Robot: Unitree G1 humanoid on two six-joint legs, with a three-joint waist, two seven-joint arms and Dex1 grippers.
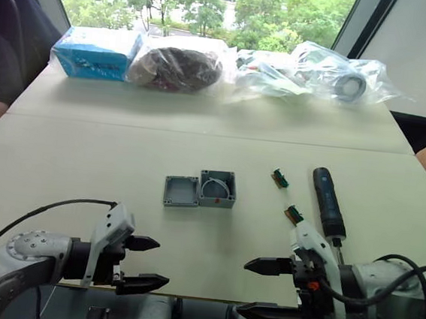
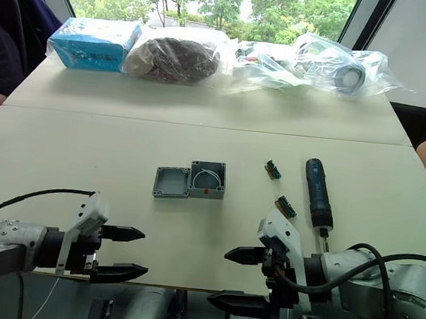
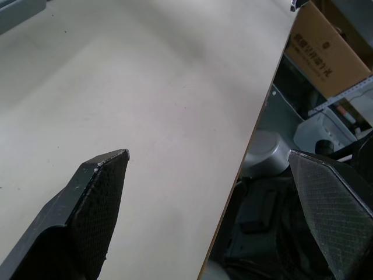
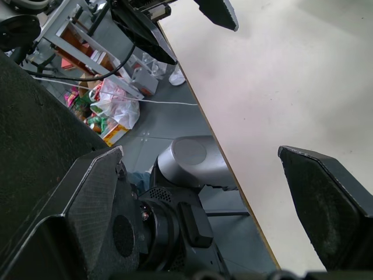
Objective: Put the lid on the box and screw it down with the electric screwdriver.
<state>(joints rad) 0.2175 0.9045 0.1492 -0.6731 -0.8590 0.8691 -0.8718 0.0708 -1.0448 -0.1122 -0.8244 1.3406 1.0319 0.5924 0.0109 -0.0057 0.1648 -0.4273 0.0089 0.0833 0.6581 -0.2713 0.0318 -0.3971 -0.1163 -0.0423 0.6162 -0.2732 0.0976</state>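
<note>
Both hands (image 1: 142, 263) (image 1: 267, 289) hover open at table (image 1: 85, 155) edge.

The lid (image 1: 181, 191) and box (image 1: 218, 189) are showing grey, the box wearing a red mark. The electric screwdriver (image 1: 329, 202) is looking dark blue-black on the beige bench (image 1: 84, 162).

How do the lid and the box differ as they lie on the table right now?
The lid is shallow, with a plain flat bottom; the box is deeper and hollow, with a pale curved thing inside. The box shows a small red mark on its near side; the lid shows none. The lid lies to the robot's left of the box, the two side by side. Both are grey, square, lie open side up, and are held by neither pincer.
</note>
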